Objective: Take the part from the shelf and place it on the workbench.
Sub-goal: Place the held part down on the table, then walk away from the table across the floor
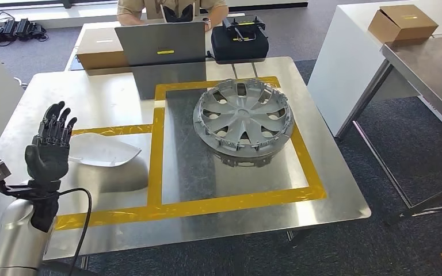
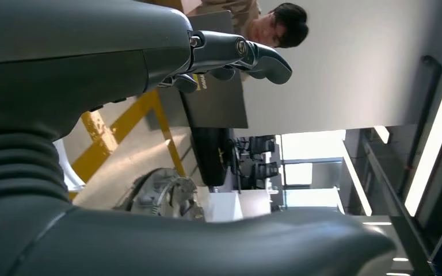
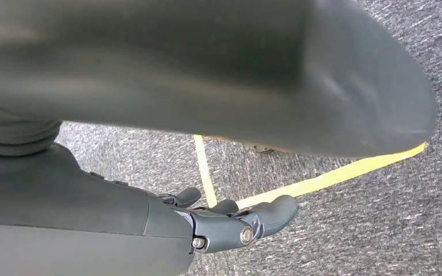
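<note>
Hovering left hand [image 1: 49, 150], fingers spread, holding nothing, at lower left of frame over workbench [image 1: 124, 103].
White part [image 1: 102, 150] lies on bench just right of hand; hubcap [image 1: 243, 115] centre, inside yellow tape [image 1: 157, 155]. Right hand [image 3: 230, 221] empty, fingers loosely apart above carpet.

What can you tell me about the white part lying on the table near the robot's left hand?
The white part is a smooth, glossy shell, plastic by the look of it, leaf-shaped with one end tapering to a point toward the yellow tape. It lies flat on the steel table, inside the left taped area, casting a soft reflection on the metal. The left hand is raised just beside its blunt end with its fingers apart; whether they touch cannot be told.
</note>
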Controlling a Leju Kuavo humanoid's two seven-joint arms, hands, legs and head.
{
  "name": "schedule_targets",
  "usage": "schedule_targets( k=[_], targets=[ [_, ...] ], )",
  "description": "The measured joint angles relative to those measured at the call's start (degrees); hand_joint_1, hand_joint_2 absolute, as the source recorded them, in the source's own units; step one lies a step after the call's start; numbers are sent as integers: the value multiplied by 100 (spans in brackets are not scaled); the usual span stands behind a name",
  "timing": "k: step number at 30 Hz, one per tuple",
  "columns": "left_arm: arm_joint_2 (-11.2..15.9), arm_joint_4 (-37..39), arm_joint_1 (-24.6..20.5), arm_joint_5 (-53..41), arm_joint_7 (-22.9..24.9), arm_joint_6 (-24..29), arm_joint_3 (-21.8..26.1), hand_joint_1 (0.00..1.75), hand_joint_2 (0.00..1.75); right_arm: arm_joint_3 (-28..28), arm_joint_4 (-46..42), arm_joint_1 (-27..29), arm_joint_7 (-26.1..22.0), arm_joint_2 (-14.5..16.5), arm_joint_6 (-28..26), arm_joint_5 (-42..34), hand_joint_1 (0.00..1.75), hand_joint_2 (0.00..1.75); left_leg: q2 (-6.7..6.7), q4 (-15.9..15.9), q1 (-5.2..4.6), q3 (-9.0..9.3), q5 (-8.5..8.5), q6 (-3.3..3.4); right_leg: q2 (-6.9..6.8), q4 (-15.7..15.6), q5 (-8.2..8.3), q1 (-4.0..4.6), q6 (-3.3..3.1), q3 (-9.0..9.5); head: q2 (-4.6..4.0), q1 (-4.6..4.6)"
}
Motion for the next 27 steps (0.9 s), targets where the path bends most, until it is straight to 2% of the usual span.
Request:
schedule_targets(
  k=[4,9,11,12,13,14,16,17,18,19,20,22,23,26,27],
  targets=[
    [-104,-660,298,290,72,-131,39,0,0,-12,0,4,-17,0,27,20,0,0,0,4,-4,0,-4,2,0,-5,2,-2,3,1,0,0],
    [-151,-1173,552,336,76,-140,97,0,0,-13,0,1,-61,0,53,60,0,0,-1,18,-39,-3,-27,38,-3,-24,5,-40,37,9,0,-2],
    [-171,-1309,623,342,80,-140,127,0,0,-13,0,-1,-66,-2,52,73,0,0,3,-22,-20,12,3,74,-3,-7,-6,-42,65,14,0,-2],
    [-187,-1368,647,343,85,-140,140,0,0,-13,0,-2,-66,-3,53,79,0,0,7,-53,-6,24,27,98,-1,71,-63,-40,79,-14,0,3],
    [-208,-1417,668,340,93,-139,151,0,0,-13,0,-4,-66,-5,54,85,0,0,13,-84,11,31,47,119,0,262,-187,-37,88,-97,0,13],
    [-232,-1456,692,332,102,-137,164,0,0,-13,0,-6,-66,-7,55,92,0,0,19,-99,16,32,57,131,2,581,-367,-41,95,-248,0,25],
    [-277,-1496,753,312,113,-124,188,0,0,-13,0,-4,-63,-11,61,104,0,0,26,-98,16,14,64,134,3,1365,-708,-40,111,-642,0,44],
    [-297,-1503,786,291,115,-115,197,0,0,-13,0,0,-61,-13,65,109,0,0,29,-91,17,4,68,128,2,1612,-758,-43,117,-777,0,48],
    [-310,-1506,811,259,115,-106,199,0,0,-13,0,3,-59,-16,69,114,0,0,30,-80,22,-6,72,119,2,1647,-692,-48,119,-811,0,50],
    [-319,-1509,827,220,114,-99,201,0,0,-13,0,2,-55,-22,71,118,0,0,28,-63,30,-18,78,106,1,1452,-524,-56,119,-734,0,52],
    [-327,-1512,835,176,112,-93,201,0,0,-13,0,-2,-51,-30,72,120,0,0,25,-40,39,-32,81,85,1,1071,-297,-68,119,-560,0,56],
    [-333,-1518,837,112,108,-88,205,0,0,-13,0,-18,-36,-42,71,123,0,0,9,14,34,-69,92,12,12,399,-5,-72,76,-266,0,64],
    [-335,-1520,834,94,106,-87,209,0,0,-13,0,-24,-26,-43,68,125,0,0,0,28,27,-84,107,-37,19,235,54,-67,37,-208,0,64],
    [-333,-1513,826,55,106,-83,225,0,0,-13,0,-30,-1,-43,56,130,0,0,-12,-6,38,-111,189,-178,23,199,144,-41,-117,-274,0,54],
    [-328,-1507,824,31,107,-79,231,0,0,-13,0,-34,2,-42,54,130,0,0,-10,30,48,-143,142,-217,17,189,192,-44,-165,-309,0,45]
  ],
)
